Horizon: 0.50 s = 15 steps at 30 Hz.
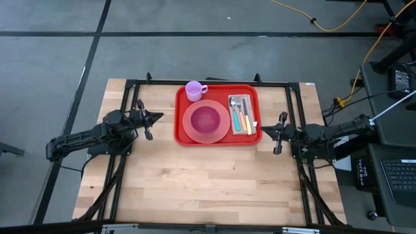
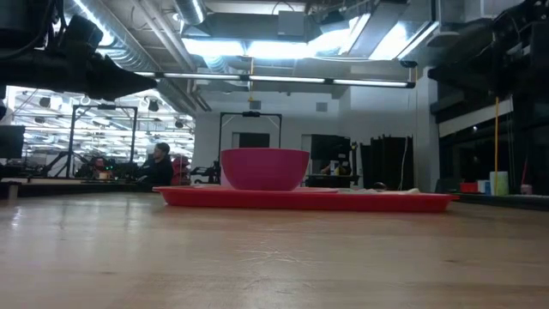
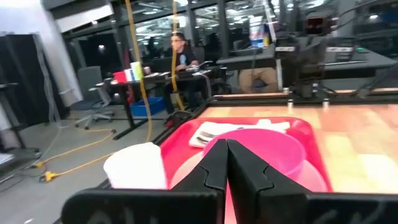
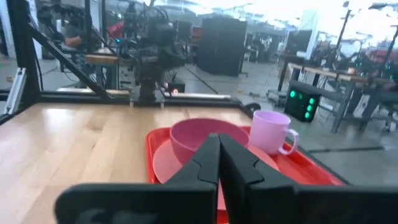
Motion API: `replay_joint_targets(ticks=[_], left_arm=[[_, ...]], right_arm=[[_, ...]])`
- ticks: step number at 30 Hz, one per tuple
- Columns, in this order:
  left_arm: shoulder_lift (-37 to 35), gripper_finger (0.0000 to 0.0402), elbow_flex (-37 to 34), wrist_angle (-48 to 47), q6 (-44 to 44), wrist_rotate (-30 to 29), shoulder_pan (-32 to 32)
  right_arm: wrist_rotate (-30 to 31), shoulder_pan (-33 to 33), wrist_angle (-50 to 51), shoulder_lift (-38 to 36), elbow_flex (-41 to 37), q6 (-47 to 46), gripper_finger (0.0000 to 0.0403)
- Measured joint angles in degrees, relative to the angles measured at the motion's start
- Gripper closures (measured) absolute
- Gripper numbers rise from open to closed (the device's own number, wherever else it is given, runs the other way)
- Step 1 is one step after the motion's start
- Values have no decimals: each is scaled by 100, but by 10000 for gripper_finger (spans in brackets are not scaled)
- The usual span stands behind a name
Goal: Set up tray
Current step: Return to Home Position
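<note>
Bright red low-rimmed tray (image 1: 181, 110)

We see a pale wooden plank tabletop (image 1: 195, 175). A deep pink plastic bowl (image 1: 207, 119) sits on a round pink plastic plate (image 1: 190, 132), w/ an upright lilac plastic mug (image 1: 194, 90) just beside. Next to the plate: grey-beige cloth napkin (image 1: 244, 99) w/ blue-handled metal spoon (image 1: 233, 107), orange-handled metal fork (image 1: 239, 120), yellow-handled metal knife (image 1: 247, 122) side by side. Thin yellow cable (image 1: 338, 26) on the floor; seated person (image 2: 159, 165) in bkgd.
</note>
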<state>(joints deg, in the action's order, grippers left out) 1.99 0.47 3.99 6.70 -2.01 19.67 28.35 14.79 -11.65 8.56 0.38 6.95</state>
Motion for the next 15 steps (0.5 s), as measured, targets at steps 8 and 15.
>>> replay_joint_targets(ticks=[8,15], left_arm=[[1,398,0,0,4,-496,0],[1,397,0,0,7,-495,1]], right_arm=[[-268,0,176,-427,0,84,391],[-298,0,315,-422,0,-34,373]])
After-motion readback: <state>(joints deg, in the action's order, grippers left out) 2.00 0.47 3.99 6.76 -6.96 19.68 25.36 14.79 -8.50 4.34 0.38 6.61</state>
